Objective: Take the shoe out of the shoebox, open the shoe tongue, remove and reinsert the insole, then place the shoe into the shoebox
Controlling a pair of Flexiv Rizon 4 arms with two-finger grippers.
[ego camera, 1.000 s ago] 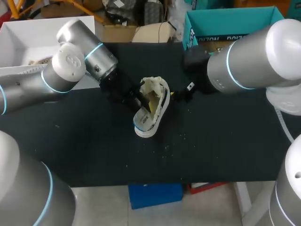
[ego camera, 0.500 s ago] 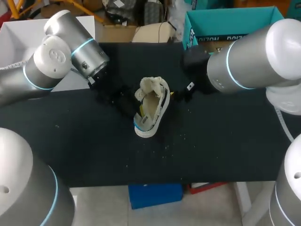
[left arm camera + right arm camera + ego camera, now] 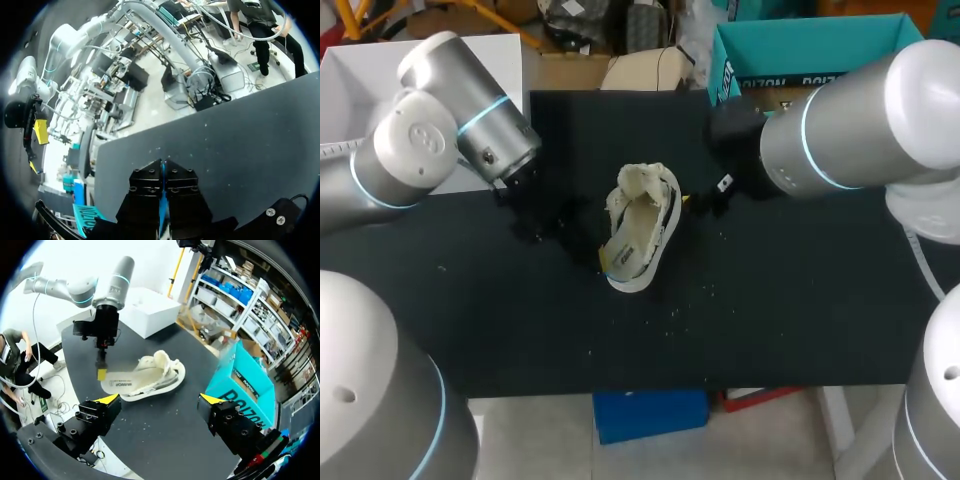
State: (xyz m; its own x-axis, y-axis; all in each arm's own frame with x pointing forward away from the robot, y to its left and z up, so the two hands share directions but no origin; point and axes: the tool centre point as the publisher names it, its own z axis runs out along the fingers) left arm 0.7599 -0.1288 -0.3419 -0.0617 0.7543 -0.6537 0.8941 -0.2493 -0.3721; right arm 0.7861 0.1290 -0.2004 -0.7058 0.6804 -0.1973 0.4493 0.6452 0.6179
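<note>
A cream-white shoe (image 3: 638,235) rests on its sole on the black table (image 3: 770,300), its opening facing up. Its pale insole (image 3: 124,382) lies along the inside, and its heel end sticks out a little. My left gripper (image 3: 101,374) hangs tip-down at that heel end, shut, with nothing visibly held; whether it touches the insole I cannot tell. In its own wrist view the fingers (image 3: 162,197) are pressed together over bare table. My right gripper (image 3: 160,399) stands wide open on the right side of the shoe (image 3: 152,375), clear of it, beside the shoe's toe end.
A teal open box (image 3: 805,50) stands at the table's back right, close behind my right arm (image 3: 860,120). A white open box (image 3: 370,80) sits at the back left behind my left arm (image 3: 430,150). Small crumbs (image 3: 685,300) dot the table in front of the shoe.
My left gripper has drawn out of the shoe's opening toward the left and closed its fingers. The insole now lies mostly inside the shoe. The right arm has not moved.
</note>
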